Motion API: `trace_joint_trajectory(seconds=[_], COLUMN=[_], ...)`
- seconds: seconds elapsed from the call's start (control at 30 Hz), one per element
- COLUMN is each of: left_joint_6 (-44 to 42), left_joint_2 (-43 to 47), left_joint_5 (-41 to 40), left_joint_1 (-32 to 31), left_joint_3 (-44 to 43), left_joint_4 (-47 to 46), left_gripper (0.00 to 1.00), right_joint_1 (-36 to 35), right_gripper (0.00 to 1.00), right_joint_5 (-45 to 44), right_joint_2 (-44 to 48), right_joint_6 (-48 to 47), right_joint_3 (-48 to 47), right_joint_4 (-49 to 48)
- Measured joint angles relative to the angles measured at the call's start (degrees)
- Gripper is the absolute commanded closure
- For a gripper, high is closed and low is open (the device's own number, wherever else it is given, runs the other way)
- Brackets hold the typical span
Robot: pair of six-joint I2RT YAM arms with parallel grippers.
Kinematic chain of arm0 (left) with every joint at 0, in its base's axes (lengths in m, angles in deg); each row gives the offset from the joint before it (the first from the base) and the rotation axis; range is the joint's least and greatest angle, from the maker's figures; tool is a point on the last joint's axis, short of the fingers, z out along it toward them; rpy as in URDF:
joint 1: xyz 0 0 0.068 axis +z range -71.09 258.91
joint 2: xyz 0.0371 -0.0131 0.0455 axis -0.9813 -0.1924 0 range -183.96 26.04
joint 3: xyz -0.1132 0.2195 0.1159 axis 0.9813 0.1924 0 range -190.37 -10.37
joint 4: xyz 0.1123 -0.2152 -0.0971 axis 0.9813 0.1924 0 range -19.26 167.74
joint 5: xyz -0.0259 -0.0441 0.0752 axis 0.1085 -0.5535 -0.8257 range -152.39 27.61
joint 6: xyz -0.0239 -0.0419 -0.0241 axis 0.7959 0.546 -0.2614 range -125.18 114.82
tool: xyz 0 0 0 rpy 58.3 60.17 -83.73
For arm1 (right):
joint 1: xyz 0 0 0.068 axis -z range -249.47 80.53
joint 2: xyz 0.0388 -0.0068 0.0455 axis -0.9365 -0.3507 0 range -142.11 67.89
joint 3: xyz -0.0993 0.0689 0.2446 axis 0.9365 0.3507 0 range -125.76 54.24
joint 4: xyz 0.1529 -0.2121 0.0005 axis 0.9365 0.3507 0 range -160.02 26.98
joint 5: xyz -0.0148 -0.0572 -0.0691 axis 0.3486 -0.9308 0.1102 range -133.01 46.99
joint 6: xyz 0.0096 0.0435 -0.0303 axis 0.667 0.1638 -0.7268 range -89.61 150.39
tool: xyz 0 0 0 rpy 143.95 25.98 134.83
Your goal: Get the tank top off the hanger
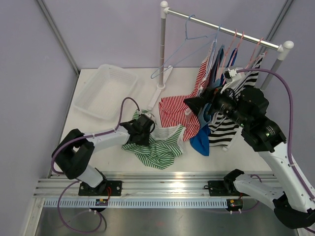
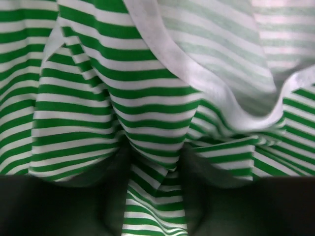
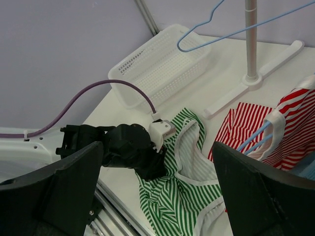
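The table [image 1: 123, 162] is spanned at its far edge by the rack [image 1: 221, 27], on which several garments are hung to the right. The green striped tank top [image 1: 160, 147] is seen off any hanger, crumpled on the table near the left of centre, its length running from far left to near right. A red striped tank top [image 1: 172, 110] is draped just to its far right, under the rail. An empty blue hanger [image 1: 179, 51] is left on the rail above. The left gripper [image 1: 142, 129] is set on the green top's far-left end, and a fold is pinched between its jaws. The right gripper [image 1: 194, 104] is held spread and empty beside the hanging clothes, so the left arm is judged nearer.
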Motion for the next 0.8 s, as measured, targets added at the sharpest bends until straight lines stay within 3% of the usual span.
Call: trace_joint_trajectory(seconds=[0.03, 0.2, 0.4, 0.53, 0.8], left_joint_6=[0.2, 0.9, 1.6, 1.2, -3.1], left_joint_2=[0.0, 2.5, 21.7, 29.2, 29.8], left_joint_5=[-0.1, -3.1, -11.9, -18.1, -28.8], left_joint_1=[0.0, -0.2, -0.2, -0.1, 2.7], left_joint_3=[0.1, 0.3, -1.6, -11.8, -35.8], left_joint_4=[-0.2, 1.4, 11.1, 19.4, 32.9], left_gripper=[1.0, 1.0, 1.0, 1.0, 1.0], right_joint_1=[0.0, 0.0, 0.0, 0.0, 0.0], right_gripper=[0.0, 0.0, 0.01, 0.0, 0.0], right_joint_5=[0.2, 0.8, 0.9, 0.9, 0.9], right_joint_2=[0.2, 1.8, 3.5, 3.9, 3.8], right_joint_6=[0.0, -0.1, -1.0, -1.5, -2.0], right_joint_3=[0.5, 2.1, 2.3, 2.5, 2.5], right_joint_4=[-0.1, -0.2, -0.7, -1.1, -1.5])
